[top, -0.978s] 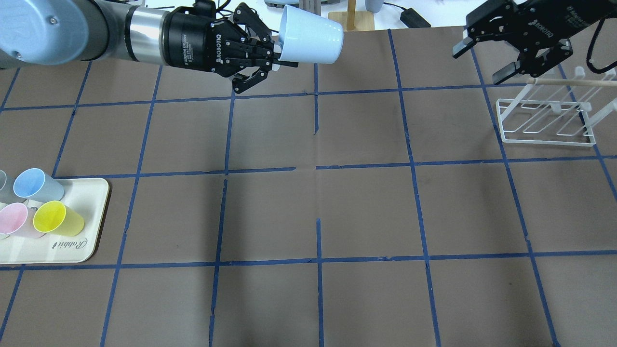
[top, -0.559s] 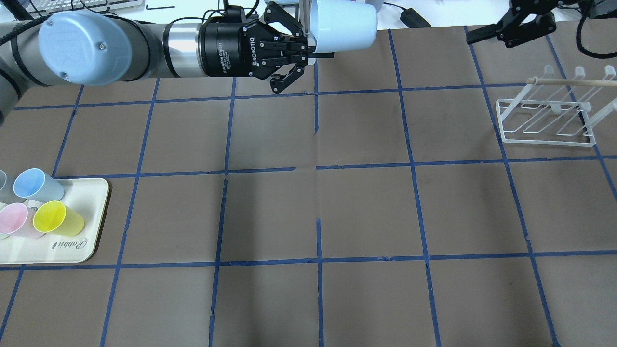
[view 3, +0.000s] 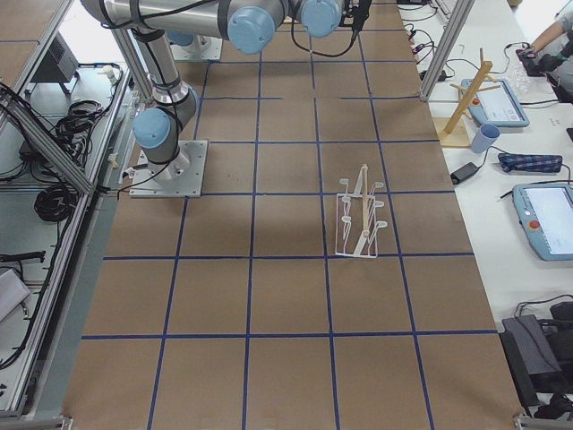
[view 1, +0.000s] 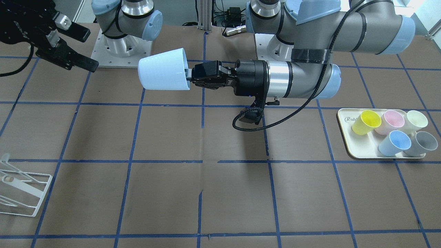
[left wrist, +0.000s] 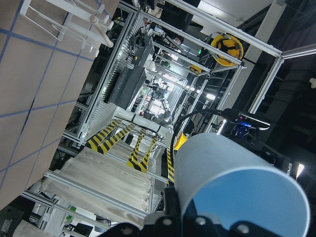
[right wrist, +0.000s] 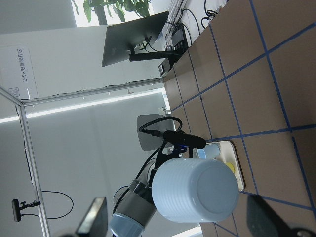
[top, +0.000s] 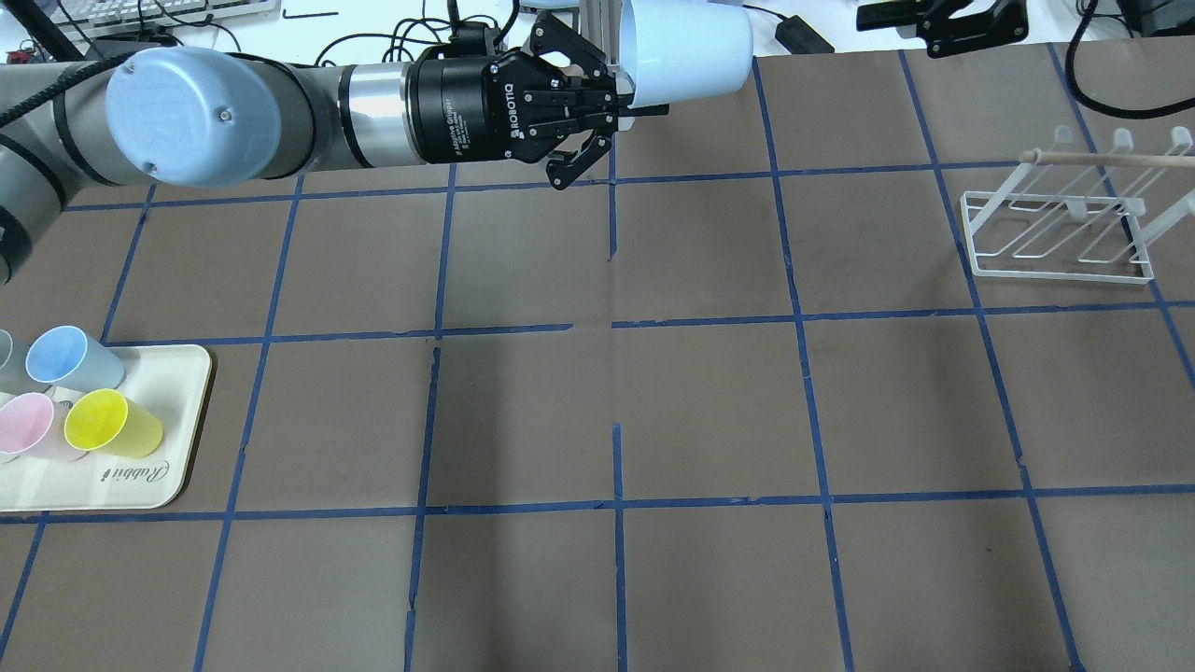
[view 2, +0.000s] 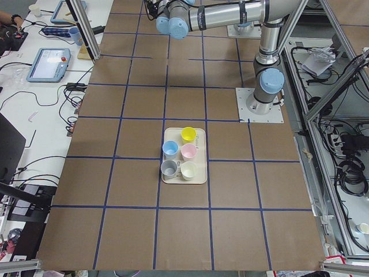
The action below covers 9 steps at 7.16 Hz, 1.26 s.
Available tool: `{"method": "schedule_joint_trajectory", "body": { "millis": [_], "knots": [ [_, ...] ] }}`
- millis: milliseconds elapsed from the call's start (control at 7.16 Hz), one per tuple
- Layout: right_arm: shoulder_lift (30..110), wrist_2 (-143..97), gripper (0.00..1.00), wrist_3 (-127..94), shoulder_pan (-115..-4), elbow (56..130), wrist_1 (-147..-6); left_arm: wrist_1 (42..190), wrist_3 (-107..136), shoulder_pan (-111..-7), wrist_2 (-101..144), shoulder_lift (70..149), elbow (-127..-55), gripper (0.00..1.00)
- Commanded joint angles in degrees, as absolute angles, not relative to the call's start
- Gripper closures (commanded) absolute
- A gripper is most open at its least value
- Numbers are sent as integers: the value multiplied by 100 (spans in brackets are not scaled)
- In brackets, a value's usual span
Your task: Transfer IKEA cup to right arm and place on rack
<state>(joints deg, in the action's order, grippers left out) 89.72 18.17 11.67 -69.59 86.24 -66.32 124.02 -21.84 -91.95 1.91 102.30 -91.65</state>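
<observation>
My left gripper [top: 627, 97] is shut on the rim of the pale blue IKEA cup [top: 689, 51] and holds it on its side, high over the table's far middle, base pointing toward the right arm. It also shows in the front view [view 1: 163, 74]. My right gripper [view 1: 82, 48] is open and empty, a short gap from the cup's base; in the overhead view it [top: 904, 23] is at the top edge. The right wrist view looks at the cup's base [right wrist: 195, 190] between blurred fingers [right wrist: 94, 219]. The white wire rack [top: 1060, 238] stands empty at the far right.
A cream tray [top: 140, 476] at the near left holds a second blue cup [top: 70, 359], a yellow cup [top: 112, 420], a pink cup [top: 28, 425] and others. A wooden stick [top: 1111, 159] lies across the rack's top. Cables and devices lie beyond the table's far edge.
The left arm has carried the cup to the right and farther back. The right gripper has lifted away from the rack toward the top of the overhead view, still open.
</observation>
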Motion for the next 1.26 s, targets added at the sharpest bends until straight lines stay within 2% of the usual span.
{"method": "schedule_joint_trajectory", "body": {
  "millis": [0, 1118],
  "knots": [
    [8938, 1714, 0, 1108, -6970, 8912, -6653, 12401, -2171, -9220, 533, 10178, -9185, 100],
    [8850, 1292, 0, 1125, -7233, 9167, -6724, 12393, -2391, -9703, 1081, 10310, -9193, 100]
  ]
}}
